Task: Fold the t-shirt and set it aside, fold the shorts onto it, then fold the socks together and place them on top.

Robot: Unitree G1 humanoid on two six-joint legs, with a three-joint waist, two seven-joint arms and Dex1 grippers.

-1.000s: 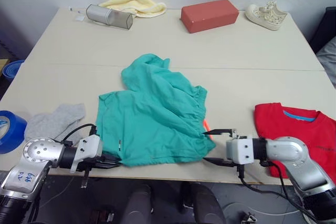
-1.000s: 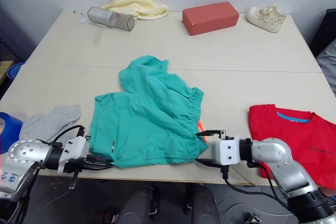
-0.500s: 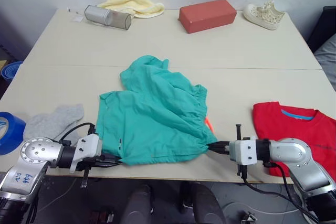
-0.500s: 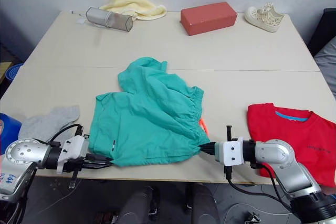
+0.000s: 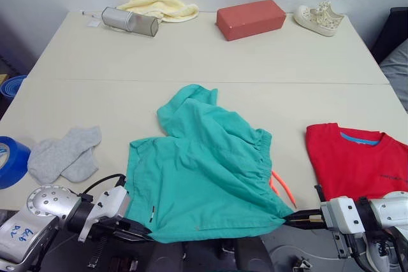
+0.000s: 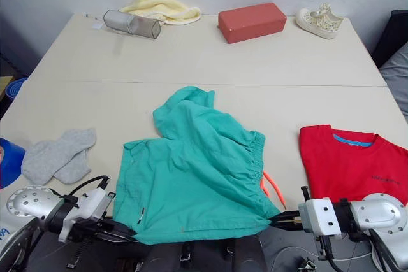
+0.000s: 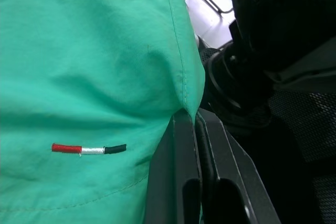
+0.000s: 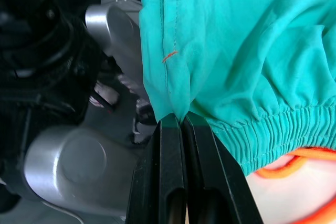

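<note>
The teal green shorts lie spread on the near half of the table, their near hem drawn over the front edge and the orange drawstring trailing at the right. My left gripper is shut on the shorts' near left corner. My right gripper is shut on the near right corner, just by the gathered waistband. The red t-shirt lies folded at the right front. The grey socks lie together at the left front, apart from both grippers.
A blue tape roll sits at the left edge. Along the far edge stand a metal mesh cylinder, a pale yellow cloth, a red block and a cream shoe. The table is bare between these and the shorts.
My right gripper went from open to shut on the shorts' near right corner. Both grippers then drew back toward me, dragging the shorts to the front edge.
</note>
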